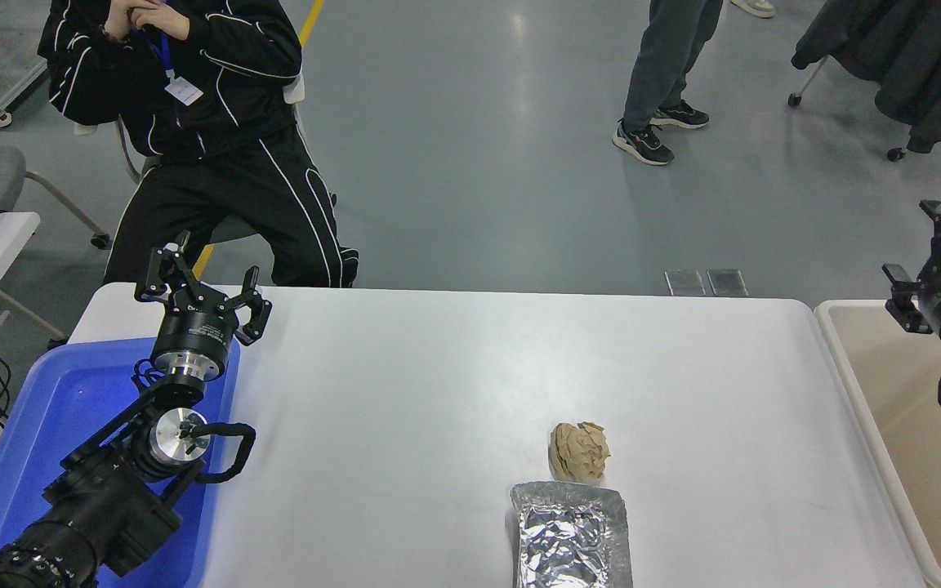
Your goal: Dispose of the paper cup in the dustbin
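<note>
No intact paper cup shows. A crumpled tan paper lump (579, 450) lies on the white table (438, 392), right of centre and near the front. The cream-beige dustbin (838, 347) stands off the table's right end, and the part of its inside that shows is bare. My right gripper (925, 247) comes in from the right edge, open and empty, above the dustbin's far left corner and well away from the lump. My left gripper (201, 282) is parked open over the far end of the blue tray.
A foil tray (571, 535) lies just in front of the lump at the table's front edge. A bright blue tray (70, 408) sits under the left arm. A person in black sits at the far left; another stands further back.
</note>
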Robot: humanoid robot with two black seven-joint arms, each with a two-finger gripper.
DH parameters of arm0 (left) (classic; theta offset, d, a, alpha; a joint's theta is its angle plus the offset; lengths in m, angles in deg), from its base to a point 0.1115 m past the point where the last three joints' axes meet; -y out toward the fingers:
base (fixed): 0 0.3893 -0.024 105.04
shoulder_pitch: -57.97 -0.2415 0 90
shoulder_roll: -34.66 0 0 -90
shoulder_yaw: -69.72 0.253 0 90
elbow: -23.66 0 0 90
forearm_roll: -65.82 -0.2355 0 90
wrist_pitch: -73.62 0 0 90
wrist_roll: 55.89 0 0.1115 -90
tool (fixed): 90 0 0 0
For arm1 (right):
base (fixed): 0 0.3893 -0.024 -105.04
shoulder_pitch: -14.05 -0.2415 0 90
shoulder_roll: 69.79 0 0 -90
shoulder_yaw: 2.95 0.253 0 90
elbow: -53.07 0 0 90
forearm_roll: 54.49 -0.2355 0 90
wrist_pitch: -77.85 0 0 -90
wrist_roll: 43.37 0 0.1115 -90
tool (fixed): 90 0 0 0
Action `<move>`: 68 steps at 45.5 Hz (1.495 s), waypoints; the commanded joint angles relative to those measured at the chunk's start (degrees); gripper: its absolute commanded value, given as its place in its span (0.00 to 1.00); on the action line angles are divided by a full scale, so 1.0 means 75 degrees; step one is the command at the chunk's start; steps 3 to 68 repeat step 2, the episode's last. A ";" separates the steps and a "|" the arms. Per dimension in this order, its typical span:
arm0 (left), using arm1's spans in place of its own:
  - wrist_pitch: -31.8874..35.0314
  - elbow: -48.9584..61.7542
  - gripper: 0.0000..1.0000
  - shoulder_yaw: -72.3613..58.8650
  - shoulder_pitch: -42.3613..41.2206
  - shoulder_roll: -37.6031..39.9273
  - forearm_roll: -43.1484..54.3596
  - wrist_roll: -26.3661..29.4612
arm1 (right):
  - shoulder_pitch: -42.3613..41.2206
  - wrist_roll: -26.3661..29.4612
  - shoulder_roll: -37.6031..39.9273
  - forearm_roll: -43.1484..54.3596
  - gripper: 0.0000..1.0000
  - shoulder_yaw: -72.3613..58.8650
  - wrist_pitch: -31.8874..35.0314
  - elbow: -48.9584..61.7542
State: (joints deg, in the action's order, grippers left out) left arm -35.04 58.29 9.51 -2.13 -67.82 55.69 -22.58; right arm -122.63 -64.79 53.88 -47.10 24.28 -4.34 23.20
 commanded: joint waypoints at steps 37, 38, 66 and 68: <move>0.0004 0.0000 1.00 0.0000 -0.0002 0.0000 -0.0009 0.0000 | -0.0454 -0.0003 -0.0283 0.0104 0.99 -0.0091 0.0096 -0.0388; 0.0004 0.0000 1.00 0.0000 -0.0002 0.0000 -0.0009 0.0000 | -0.0454 -0.0003 -0.0283 0.0104 0.99 -0.0091 0.0096 -0.0388; 0.0004 0.0000 1.00 0.0000 -0.0002 0.0000 -0.0009 0.0000 | -0.0454 -0.0003 -0.0283 0.0104 0.99 -0.0091 0.0096 -0.0388; 0.0004 0.0000 1.00 0.0000 -0.0002 0.0000 -0.0009 0.0000 | -0.0454 -0.0003 -0.0283 0.0104 0.99 -0.0091 0.0096 -0.0388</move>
